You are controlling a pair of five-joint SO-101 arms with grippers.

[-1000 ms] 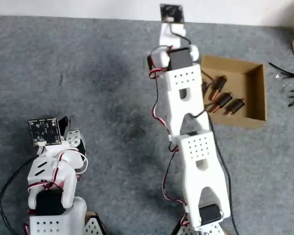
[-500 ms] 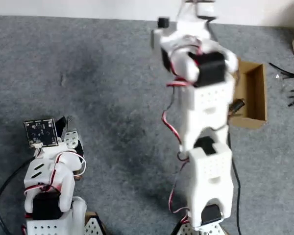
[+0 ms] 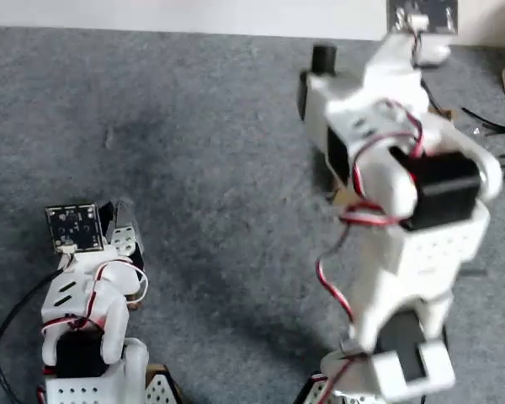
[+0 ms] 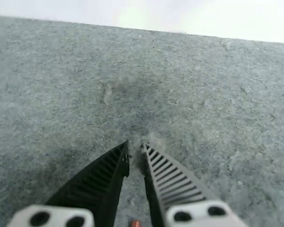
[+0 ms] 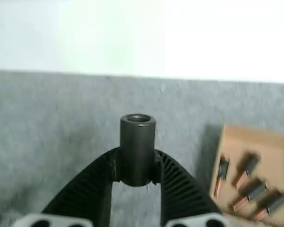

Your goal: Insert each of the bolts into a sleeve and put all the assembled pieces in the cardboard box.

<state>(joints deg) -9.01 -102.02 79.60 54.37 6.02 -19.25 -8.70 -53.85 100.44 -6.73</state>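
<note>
Right wrist view: the right gripper (image 5: 137, 163) is clamped on a dark sleeve (image 5: 137, 142), held upright with its open bore facing up and nothing in it, so no bolt is seated yet. The pinch sits low on the barrel and most of the sleeve stands proud of the fingers. Any jolt could tip it or let it slide through.

Just beside it, the cardboard box (image 5: 233, 138) holds several assembled pieces (image 5: 248, 165). There's the trap: let go near here and an empty sleeve lands among finished ones. In the high view the right arm's body hangs over the box, and a low swing could nudge it across the grey mat (image 3: 194, 126).

Well apart, the left gripper (image 4: 135, 150) has its fingers drawn almost together over the mat, with just a thin slit at the tips. A copper-coloured speck (image 4: 135, 222) sits low between them, too small to call a bolt. If it is one, mating needs close alignment, and a skewed approach would jam at the rim.
</note>
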